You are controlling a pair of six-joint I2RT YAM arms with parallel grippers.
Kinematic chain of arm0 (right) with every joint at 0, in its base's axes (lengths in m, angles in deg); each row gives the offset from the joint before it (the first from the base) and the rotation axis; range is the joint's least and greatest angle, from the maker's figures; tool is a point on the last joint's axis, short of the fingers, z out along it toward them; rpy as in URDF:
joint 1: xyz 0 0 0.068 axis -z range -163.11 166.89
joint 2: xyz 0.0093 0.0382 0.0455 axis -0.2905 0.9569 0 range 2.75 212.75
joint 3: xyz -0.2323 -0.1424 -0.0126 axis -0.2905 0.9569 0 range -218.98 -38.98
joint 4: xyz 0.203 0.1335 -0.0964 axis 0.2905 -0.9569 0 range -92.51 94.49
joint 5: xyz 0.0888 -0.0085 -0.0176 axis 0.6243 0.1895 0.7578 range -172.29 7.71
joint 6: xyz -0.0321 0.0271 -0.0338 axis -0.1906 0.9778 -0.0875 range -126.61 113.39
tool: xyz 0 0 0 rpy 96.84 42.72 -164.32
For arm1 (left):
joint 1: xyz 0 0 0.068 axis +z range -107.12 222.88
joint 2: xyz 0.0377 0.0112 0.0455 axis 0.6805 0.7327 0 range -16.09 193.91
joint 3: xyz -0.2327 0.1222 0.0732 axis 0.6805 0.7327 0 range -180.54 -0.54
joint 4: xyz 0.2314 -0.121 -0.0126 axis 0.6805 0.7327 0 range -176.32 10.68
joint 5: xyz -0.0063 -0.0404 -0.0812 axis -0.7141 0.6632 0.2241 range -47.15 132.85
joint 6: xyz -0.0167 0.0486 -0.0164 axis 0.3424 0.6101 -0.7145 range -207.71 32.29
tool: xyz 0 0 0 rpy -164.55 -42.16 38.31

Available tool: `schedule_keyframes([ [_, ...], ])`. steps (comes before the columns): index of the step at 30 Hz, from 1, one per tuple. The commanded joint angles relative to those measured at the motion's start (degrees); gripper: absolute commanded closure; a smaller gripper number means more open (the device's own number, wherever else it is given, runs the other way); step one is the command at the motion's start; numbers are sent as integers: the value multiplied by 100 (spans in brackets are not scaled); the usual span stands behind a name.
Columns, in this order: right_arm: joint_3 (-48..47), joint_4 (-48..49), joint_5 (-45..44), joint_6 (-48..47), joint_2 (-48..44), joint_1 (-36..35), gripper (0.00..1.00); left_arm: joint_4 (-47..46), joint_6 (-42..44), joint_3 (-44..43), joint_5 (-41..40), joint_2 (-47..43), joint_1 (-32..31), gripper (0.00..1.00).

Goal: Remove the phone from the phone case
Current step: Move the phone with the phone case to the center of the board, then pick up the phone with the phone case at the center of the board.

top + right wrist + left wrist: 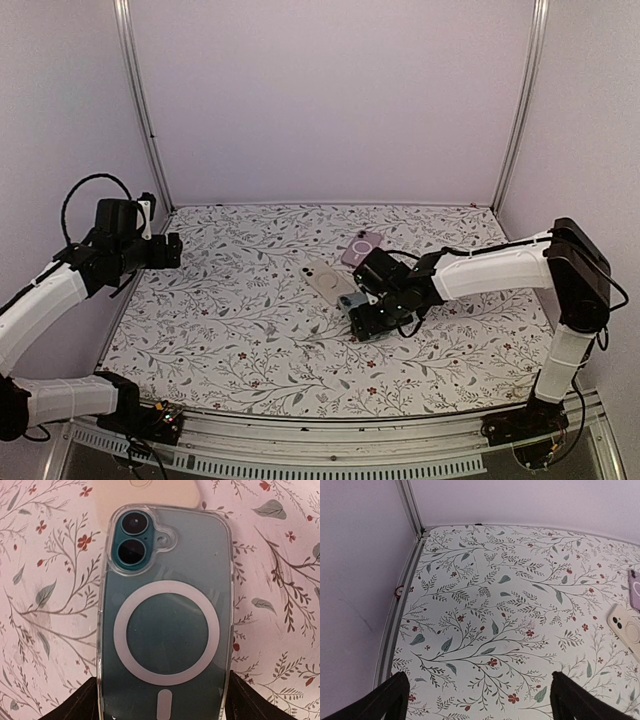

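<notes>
Right gripper (163, 702) clasps long sides of clear case (227, 580), teal phone (167, 630) inside, cameras up. Cream phone (322, 280) at its 11 o'clock. Left gripper (480, 700) spread wide, empty, at table (230, 330) 9 o'clock edge.

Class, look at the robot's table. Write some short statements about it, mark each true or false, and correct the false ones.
1. The teal phone sits inside a clear case. True.
2. The teal phone lies screen up. False: its back faces up, with the camera lenses showing.
3. The left gripper is open with nothing between its fingers. True.
4. Only one phone is on the table. False: a cream phone and a pink phone lie there too.
5. The right gripper has a finger at each long side of the teal phone. True.
</notes>
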Motion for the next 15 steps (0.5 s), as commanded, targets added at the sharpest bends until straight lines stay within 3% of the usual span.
schedule_keyframes([
  [1, 633, 1007, 767, -588, -870, -55, 57, -256, 130, 128, 292, -238, -56, 1],
  [5, 910, 1565, 1576, -1062, -1363, -54, 57, -452, 199, 212, 880, -394, -54, 1],
  [8, 990, 1898, 1588, -1240, -1617, -54, 58, -604, 119, 262, 1423, -505, -59, 1],
  [11, 965, 2187, 1390, -1387, -1659, -54, 58, -1004, -368, 327, 2704, -539, -88, 1],
  [15, 925, 2625, 1401, -1613, -1654, -65, 58, -1452, -1161, 297, 3791, -325, -357, 4],
])
